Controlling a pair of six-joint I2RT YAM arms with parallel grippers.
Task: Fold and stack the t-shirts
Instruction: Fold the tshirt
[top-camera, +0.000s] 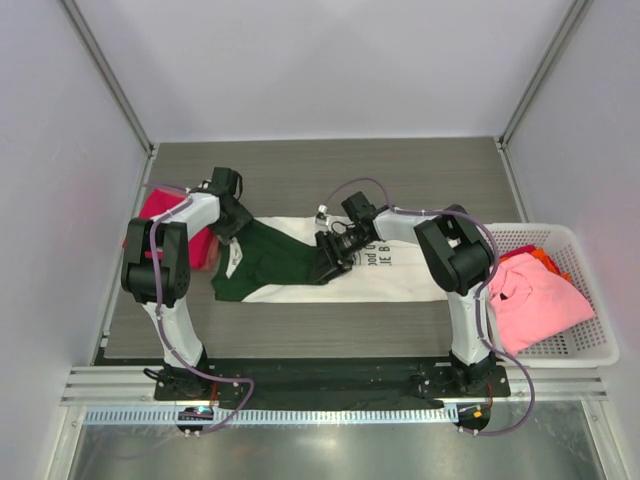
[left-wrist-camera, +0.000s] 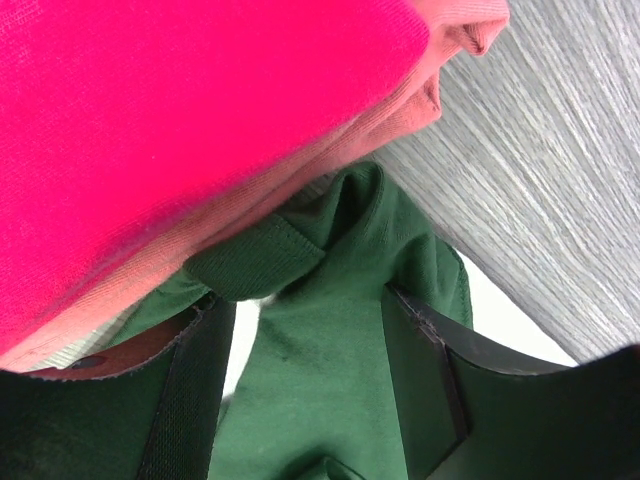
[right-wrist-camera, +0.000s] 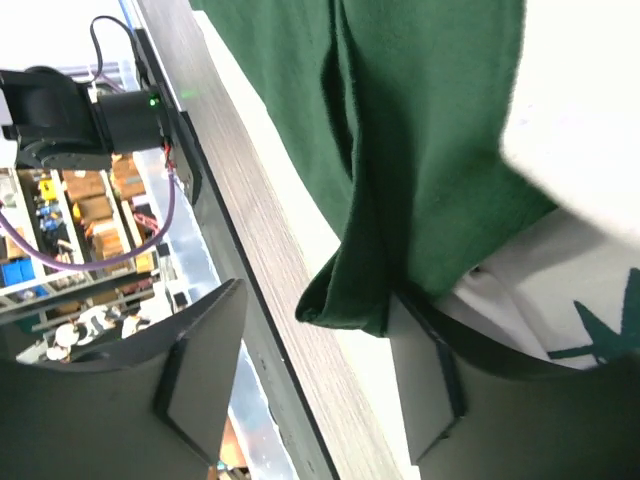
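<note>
Presently the right end effector (right-wrist-camera: 316, 335) stands spread, the green sleeve (right-wrist-camera: 400, 150) of the t-shirt (right-wrist-camera: 590, 285) touching one finger.

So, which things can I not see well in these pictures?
- The lettering on the white shirt: in the top view, the right arm covers most of it.
- The magenta shirt: in the top view, the left arm hides most of it. In the left wrist view, the edges cut it off.
- What lies under the pink shirt in the basket: in the top view, only a red bit and an orange bit show.
</note>
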